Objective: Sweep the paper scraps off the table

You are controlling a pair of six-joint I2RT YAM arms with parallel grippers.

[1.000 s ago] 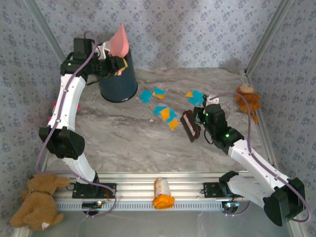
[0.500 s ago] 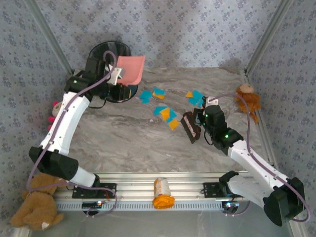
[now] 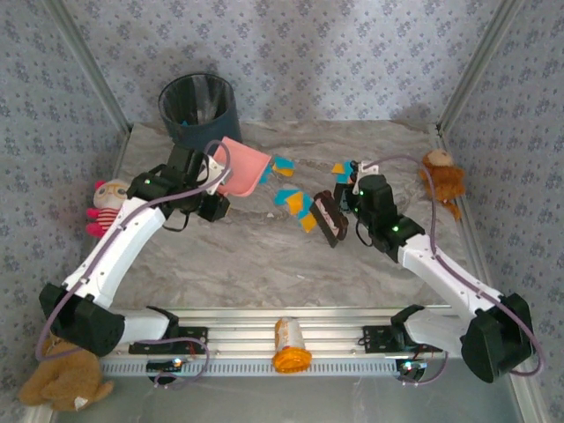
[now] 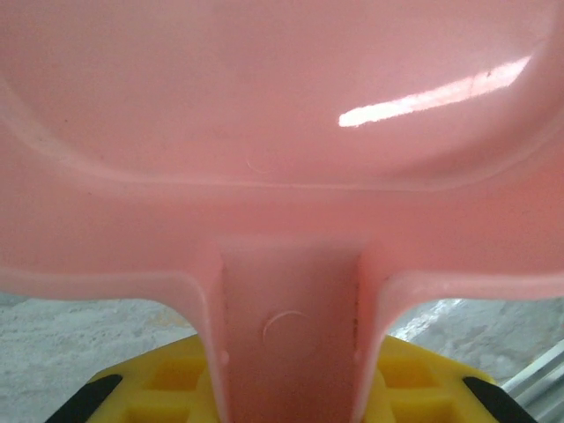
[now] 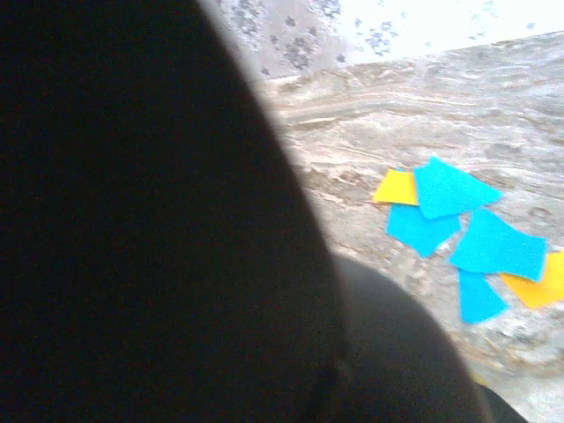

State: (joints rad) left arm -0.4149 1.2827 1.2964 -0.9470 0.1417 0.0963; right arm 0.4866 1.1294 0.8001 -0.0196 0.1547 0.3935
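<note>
The left gripper (image 3: 214, 182) is clamped narrow on the handle of the flat pink plastic dustpan (image 3: 241, 167), with its yellow pads (image 4: 167, 392) on either side of the handle. The pan hangs low over the grey-beige marbled table (image 3: 256, 264), though contact with it cannot be told. Its open mouth faces the small orange-yellow and turquoise paper scraps (image 3: 295, 204), seemingly to receive them. The main cluster lies on the table just beyond the dustpan's mouth, and one or two pieces sit at its lip. The right gripper (image 3: 350, 204) is closed on a dark brown oblong hand brush (image 3: 328, 218), set on the side of that cluster away from the dustpan. The scraps thus lie between tool and pan, ready to be pushed in. A smaller group rests farther from the dustpan, past the brush, and probably needs a separate stroke. The dark round waste bin (image 3: 198, 106) stands behind the dustpan, near enough for emptying.
</note>
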